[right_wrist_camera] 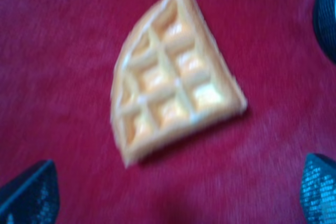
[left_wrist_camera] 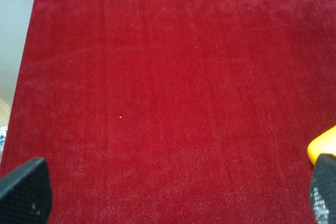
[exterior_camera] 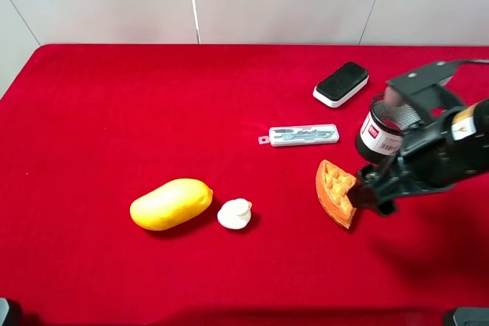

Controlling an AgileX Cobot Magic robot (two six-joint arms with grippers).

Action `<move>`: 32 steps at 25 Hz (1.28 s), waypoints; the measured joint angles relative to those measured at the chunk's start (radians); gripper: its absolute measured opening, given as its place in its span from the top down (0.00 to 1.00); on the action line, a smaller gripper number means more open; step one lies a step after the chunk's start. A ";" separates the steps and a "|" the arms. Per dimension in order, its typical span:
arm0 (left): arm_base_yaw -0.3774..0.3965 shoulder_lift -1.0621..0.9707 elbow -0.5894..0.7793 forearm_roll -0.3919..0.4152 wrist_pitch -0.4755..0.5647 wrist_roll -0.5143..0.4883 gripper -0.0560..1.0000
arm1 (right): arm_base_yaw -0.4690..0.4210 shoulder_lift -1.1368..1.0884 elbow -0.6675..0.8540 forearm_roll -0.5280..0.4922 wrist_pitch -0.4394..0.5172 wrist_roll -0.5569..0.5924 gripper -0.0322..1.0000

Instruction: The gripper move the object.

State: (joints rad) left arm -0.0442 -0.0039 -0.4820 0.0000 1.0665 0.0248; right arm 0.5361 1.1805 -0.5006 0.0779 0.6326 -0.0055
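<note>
The orange waffle slice [exterior_camera: 336, 191] lies on the red cloth at the centre right, grid face up. It fills the right wrist view [right_wrist_camera: 173, 95], flat on the cloth and a little blurred. My right gripper [exterior_camera: 373, 192] hovers right beside and over it, open; its dark fingertips [right_wrist_camera: 31, 195] stand wide apart in that view, and the waffle is not between them. My left gripper [left_wrist_camera: 176, 190] is open and empty over bare cloth, with the mango's tip [left_wrist_camera: 323, 145] by one fingertip. The left gripper does not show in the exterior view.
A yellow mango [exterior_camera: 171, 204] and a small white object [exterior_camera: 234, 214] lie at the centre left. A clear flat case [exterior_camera: 302, 136], a black and white eraser [exterior_camera: 341, 84] and a dark can with a white label [exterior_camera: 382, 129] stand behind the waffle.
</note>
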 joint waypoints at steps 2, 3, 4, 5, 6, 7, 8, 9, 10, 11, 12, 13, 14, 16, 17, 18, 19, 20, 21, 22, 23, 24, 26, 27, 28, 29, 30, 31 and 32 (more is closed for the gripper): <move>0.000 0.000 0.000 0.000 0.000 0.000 0.02 | 0.000 -0.073 -0.029 -0.001 0.101 0.000 0.30; 0.000 0.000 0.000 0.000 0.000 0.000 0.02 | 0.000 -0.103 -0.041 -0.002 0.151 -0.002 0.30; 0.000 0.000 0.000 0.000 0.000 0.000 0.02 | 0.000 -0.141 -0.053 -0.003 0.190 -0.006 0.30; 0.000 0.000 0.000 0.000 0.000 0.000 0.02 | 0.000 -0.179 -0.061 -0.005 0.233 -0.010 0.30; 0.000 0.000 0.000 0.000 0.000 0.000 0.02 | 0.000 -0.217 -0.063 -0.008 0.269 -0.013 0.30; 0.000 0.000 0.000 0.000 0.000 0.000 0.02 | 0.000 -0.250 -0.065 -0.010 0.302 -0.015 0.30; 0.000 0.000 0.000 0.000 0.000 0.000 0.02 | 0.000 -0.289 -0.065 -0.013 0.326 -0.015 0.30; 0.000 0.000 0.000 0.000 0.000 0.000 0.02 | 0.000 -0.328 -0.065 -0.017 0.351 -0.015 0.30; 0.000 0.000 0.000 0.000 0.000 0.000 0.02 | 0.000 -0.360 -0.065 -0.020 0.368 -0.015 0.30; 0.000 0.000 0.000 0.000 0.000 0.000 0.02 | 0.000 -0.399 -0.065 -0.022 0.379 -0.016 0.30; 0.000 0.000 0.000 0.000 0.000 0.000 0.02 | 0.000 -0.437 -0.065 -0.022 0.388 -0.015 0.30; 0.000 0.000 0.000 0.000 0.000 0.000 0.02 | 0.000 -0.473 -0.065 -0.023 0.395 -0.016 0.30; 0.000 0.000 0.000 0.000 0.000 0.000 0.02 | 0.000 -0.501 -0.065 -0.025 0.404 -0.016 0.30; 0.000 0.000 0.000 0.000 0.000 0.000 0.02 | 0.000 -0.565 -0.057 -0.026 0.409 -0.016 0.30; 0.000 0.000 0.000 0.000 0.000 0.000 0.02 | 0.000 -0.591 -0.047 -0.029 0.409 -0.016 0.30; 0.000 0.000 0.000 0.000 0.000 0.000 0.02 | 0.000 -0.623 -0.031 -0.033 0.408 -0.016 0.30; 0.000 0.000 0.000 0.000 0.000 0.000 0.02 | 0.000 -0.655 -0.013 -0.041 0.405 -0.016 0.30; 0.000 0.000 0.000 0.000 0.000 0.000 0.02 | 0.000 -0.684 -0.002 -0.048 0.405 -0.016 0.30; 0.000 0.000 0.000 0.000 0.000 0.000 0.02 | 0.000 -0.706 0.001 -0.049 0.403 -0.016 0.30; 0.000 0.000 0.000 0.000 0.000 0.000 0.02 | 0.000 -0.730 0.002 -0.050 0.403 -0.016 0.30; 0.000 0.000 0.000 0.000 0.000 0.000 0.02 | 0.000 -0.753 0.002 -0.050 0.401 -0.016 0.30; 0.000 0.000 0.000 0.000 0.000 0.000 0.02 | 0.000 -0.776 0.002 -0.053 0.400 -0.016 0.30; 0.000 0.000 0.000 0.000 0.000 0.000 0.02 | 0.000 -0.820 0.002 -0.056 0.398 -0.016 0.30; 0.000 0.000 0.000 0.000 0.000 0.000 0.02 | 0.000 -0.845 0.002 -0.061 0.396 -0.016 0.30; 0.000 0.000 0.000 0.000 0.000 0.000 0.02 | 0.000 -0.867 0.002 -0.065 0.395 -0.016 0.30; 0.000 0.000 0.000 0.000 0.000 0.000 0.02 | 0.000 -0.893 0.002 -0.067 0.394 -0.016 0.30; 0.000 0.000 0.000 0.000 0.000 0.000 0.02 | -0.003 -0.919 0.002 -0.068 0.393 -0.016 0.30; 0.000 0.000 0.000 0.000 0.000 0.000 0.02 | -0.012 -0.943 0.002 -0.069 0.392 -0.016 0.30; 0.000 0.000 0.000 0.000 0.000 0.000 0.02 | -0.024 -0.962 0.003 -0.069 0.392 -0.016 0.30</move>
State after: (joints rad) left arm -0.0442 -0.0039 -0.4820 0.0000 1.0665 0.0248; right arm 0.5116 0.2184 -0.4972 0.0091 1.0241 -0.0218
